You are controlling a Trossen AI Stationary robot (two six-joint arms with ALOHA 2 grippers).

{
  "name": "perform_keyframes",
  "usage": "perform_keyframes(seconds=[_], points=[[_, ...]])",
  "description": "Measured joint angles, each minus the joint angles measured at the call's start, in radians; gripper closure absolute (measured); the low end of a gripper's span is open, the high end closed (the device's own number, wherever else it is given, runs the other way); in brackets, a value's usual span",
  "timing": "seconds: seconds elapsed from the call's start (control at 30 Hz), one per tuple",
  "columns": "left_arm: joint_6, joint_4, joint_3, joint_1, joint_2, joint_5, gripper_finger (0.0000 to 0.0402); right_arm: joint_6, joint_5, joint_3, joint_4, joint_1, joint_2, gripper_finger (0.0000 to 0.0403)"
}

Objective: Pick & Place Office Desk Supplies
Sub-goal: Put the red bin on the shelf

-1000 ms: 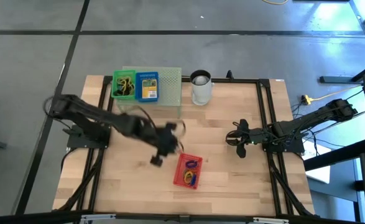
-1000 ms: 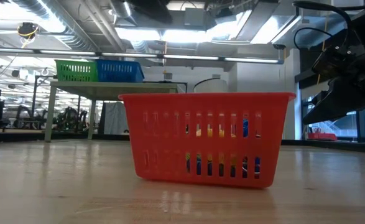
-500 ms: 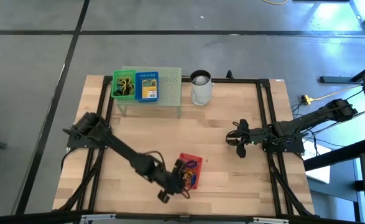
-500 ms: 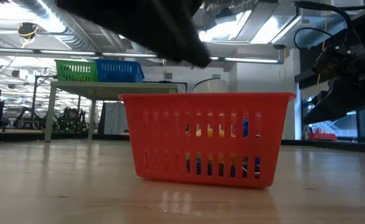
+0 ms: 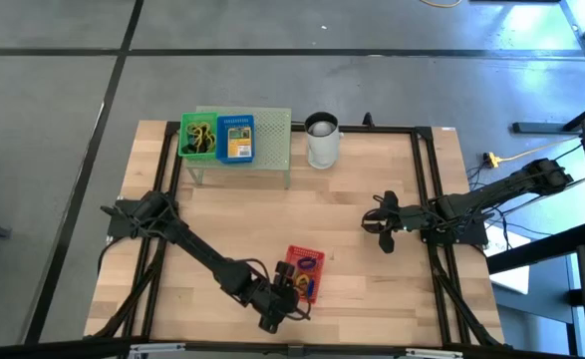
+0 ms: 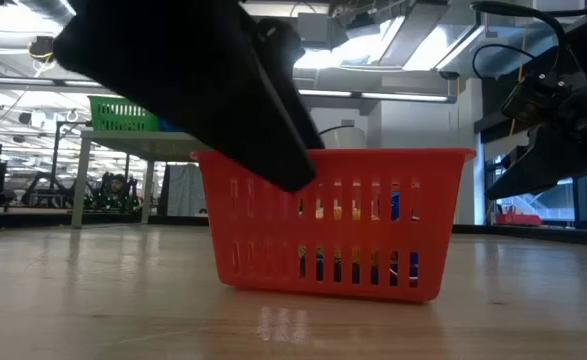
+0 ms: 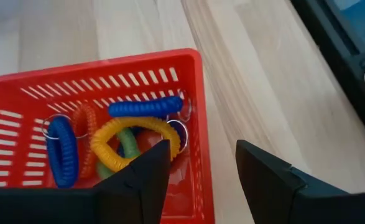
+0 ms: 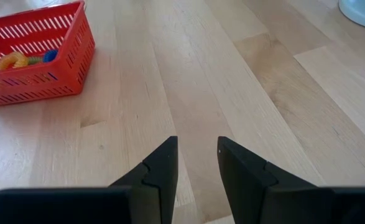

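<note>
**Op A:** My left claw (image 7: pixel 198 171) hangs over the near corner of the red basket (image 7: pixel 188 68), fingers partly open with nothing between them. Past the fingertips I see coiled bands lying inside: a yellow coil (image 7: pixel 129 134), a blue coil (image 7: pixel 146 107) along the far wall, another blue one (image 7: pixel 61 149), an orange one (image 7: pixel 83 121) and a bit of green (image 7: pixel 127 142). Small silver rings are clipped on some of them.

**Op B:** From above I have that left claw (image 5: pixel 284 297) at the basket's (image 5: pixel 305 273) front-left edge, near the front of the tabletop (image 5: pixel 372 289). The low camera is partly blocked by the dark arm in front of the basket (image 6: pixel 373 160).

**Op A:** My right claw (image 8: pixel 194 165) waits over bare wood, well apart from the basket (image 8: pixel 39 62); its fingers stand partly apart, pinching nothing.

**Op B:** Agreed, I see it (image 5: pixel 384 229) at the right side. At the back, a green bin (image 5: pixel 197 138) and a blue bin (image 5: pixel 236 139) sit on the pale mesh stand (image 5: pixel 272 140), the white cup (image 5: pixel 322 142) just beside it.
</note>
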Motion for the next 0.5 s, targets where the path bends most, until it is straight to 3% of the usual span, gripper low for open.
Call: perform_keyframes(seconds=[0.2,0.5], points=[[0.000,-0.020,0.000,0.019,0.000,0.044,0.0238,0.000,0.000,0.000,0.002,0.000,0.000,0.0289],[-0.002,-0.048,0.000,0.045,0.033,0.134,0.0302,0.000,-0.003,0.000,0.002,0.000,0.000,0.0289]])
